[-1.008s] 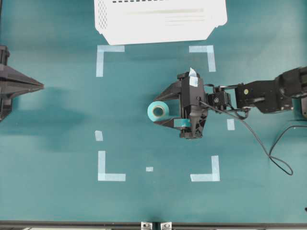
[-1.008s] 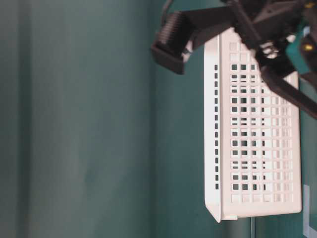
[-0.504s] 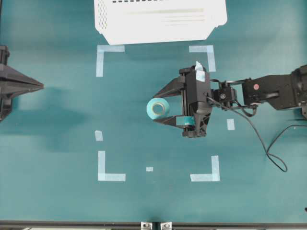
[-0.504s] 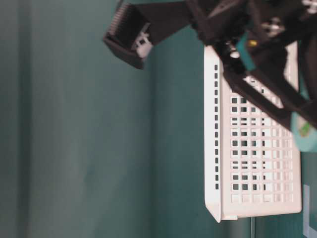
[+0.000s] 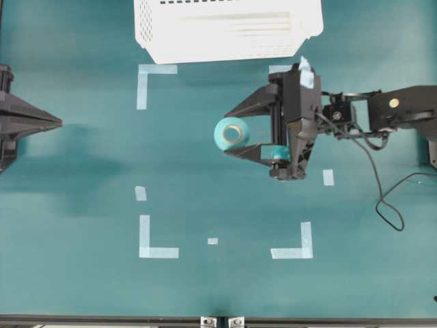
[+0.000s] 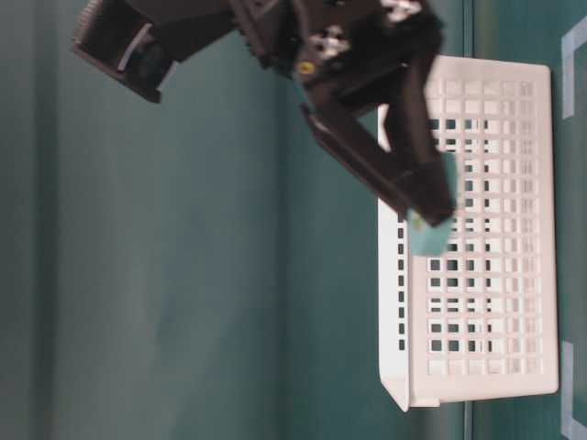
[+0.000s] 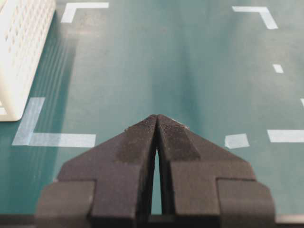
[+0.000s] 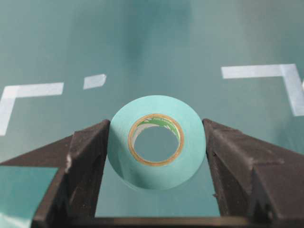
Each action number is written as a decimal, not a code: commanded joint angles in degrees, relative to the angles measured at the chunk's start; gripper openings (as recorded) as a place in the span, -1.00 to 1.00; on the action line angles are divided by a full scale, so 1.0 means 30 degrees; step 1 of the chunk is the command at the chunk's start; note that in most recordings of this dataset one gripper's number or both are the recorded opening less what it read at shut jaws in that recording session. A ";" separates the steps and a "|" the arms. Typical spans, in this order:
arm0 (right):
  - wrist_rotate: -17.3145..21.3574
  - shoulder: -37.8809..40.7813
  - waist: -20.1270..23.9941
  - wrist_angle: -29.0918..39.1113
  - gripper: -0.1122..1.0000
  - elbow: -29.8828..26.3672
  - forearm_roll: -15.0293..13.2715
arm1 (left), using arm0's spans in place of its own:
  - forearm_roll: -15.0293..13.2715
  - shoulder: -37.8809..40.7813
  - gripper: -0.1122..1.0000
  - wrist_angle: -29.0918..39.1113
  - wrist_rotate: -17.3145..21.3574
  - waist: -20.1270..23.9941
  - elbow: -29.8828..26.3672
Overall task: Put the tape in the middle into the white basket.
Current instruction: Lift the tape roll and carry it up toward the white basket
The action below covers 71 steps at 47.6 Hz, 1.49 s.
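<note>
Teal tabletop (image 5: 82, 178) w/ pale tape corner marks (image 5: 156, 244), small strips (image 5: 141, 193).

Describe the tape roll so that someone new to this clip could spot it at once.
Start from the white basket at the top edge of the overhead view and drop down to the right gripper below it. The tape sits clamped between its black fingers. It is a thick turquoise ring with a beige core, unlike the flat pale strips stuck to the table.

Smooth teal tape (image 8: 156, 140) with papery core; perforated white plastic basket (image 5: 225, 27); matt black tool (image 8: 156, 156) pads.
</note>
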 commanded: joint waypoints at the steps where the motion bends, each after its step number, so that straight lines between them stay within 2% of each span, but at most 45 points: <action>1: 0.0029 -0.0908 -0.0264 0.0234 0.41 -0.0205 -0.0029 | 0.0000 0.0146 -0.99 -0.0088 0.0029 0.0029 -0.0234; 21: 0.0000 -0.1406 -0.1113 0.0527 0.41 0.0000 -0.0029 | 0.0029 0.0146 -0.99 -0.0088 0.0000 0.0029 -0.0205; 30: -0.0088 -0.1846 -0.2285 0.0557 0.41 0.0322 -0.0029 | 0.0000 0.0146 -0.99 -0.0088 0.0029 0.0029 -0.0205; 44: -0.0117 -0.2695 -0.4658 0.0527 0.41 0.0967 -0.0586 | 0.0000 0.0176 -0.99 -0.0088 0.0029 0.0029 -0.0205; 71: -0.0146 -0.2871 -0.8350 0.0527 0.41 0.1318 -0.0645 | 0.0000 0.0146 -0.99 -0.0088 0.0029 0.0059 -0.0205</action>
